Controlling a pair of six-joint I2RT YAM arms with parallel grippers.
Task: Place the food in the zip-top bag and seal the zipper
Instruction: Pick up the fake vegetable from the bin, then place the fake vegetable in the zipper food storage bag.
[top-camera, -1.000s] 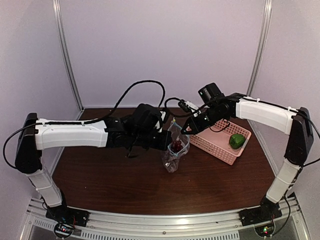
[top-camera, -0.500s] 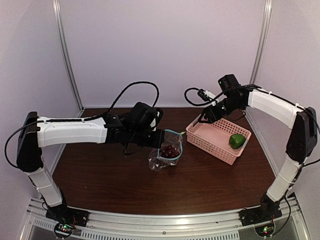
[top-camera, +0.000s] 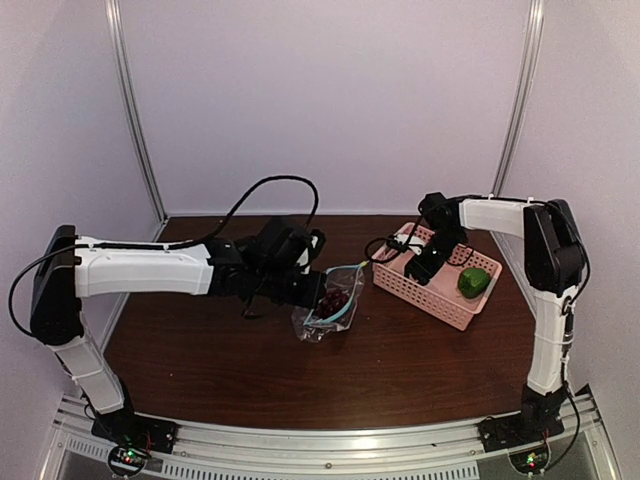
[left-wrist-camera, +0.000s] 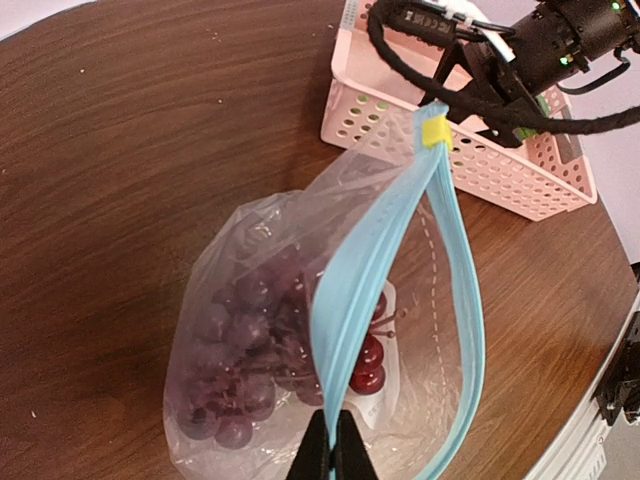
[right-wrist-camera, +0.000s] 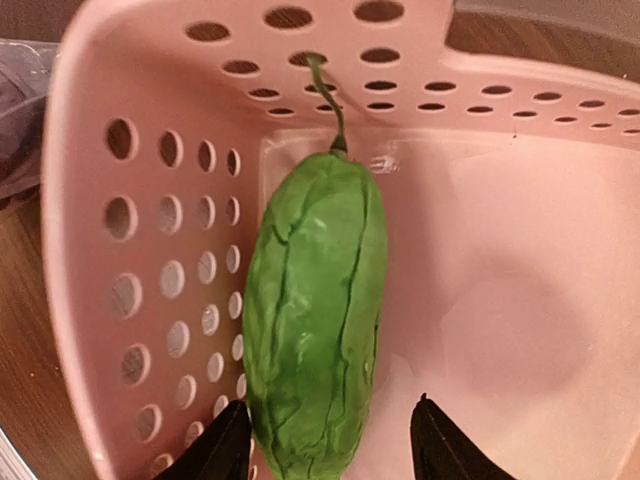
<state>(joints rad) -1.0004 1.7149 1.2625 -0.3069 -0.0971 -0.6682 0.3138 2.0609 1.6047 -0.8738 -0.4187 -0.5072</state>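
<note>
**Loose bag mouth, slippery vegetable**

From above: a dark wood surface (top-camera: 230, 370) inside pale walls (top-camera: 330, 100). The zip-top bag (top-camera: 322, 318) lies mid-surface with the grapes (top-camera: 333, 300) inside.

Left wrist: the left tool (left-wrist-camera: 332, 450) is clenched on the zipper (left-wrist-camera: 350, 300). If it slips, the mouth could collapse.

Right wrist: the right tool (right-wrist-camera: 328, 440) hangs released over the green vegetable (right-wrist-camera: 315, 320) in the pink basket (right-wrist-camera: 150, 200). That glossy skin might squirt free.

The lower part of the zip-top bag (left-wrist-camera: 260, 215) runs off the bottom of the left wrist view, and only the tips of the left fingers (left-wrist-camera: 316, 452) show there. The grapes (left-wrist-camera: 230, 360) look hazy through the plastic. The right arm covers part of the pink basket (left-wrist-camera: 370, 110). In the right wrist view, only the tips of the right fingers (right-wrist-camera: 228, 445) show, and the basket is cut off at the right and bottom.
</note>
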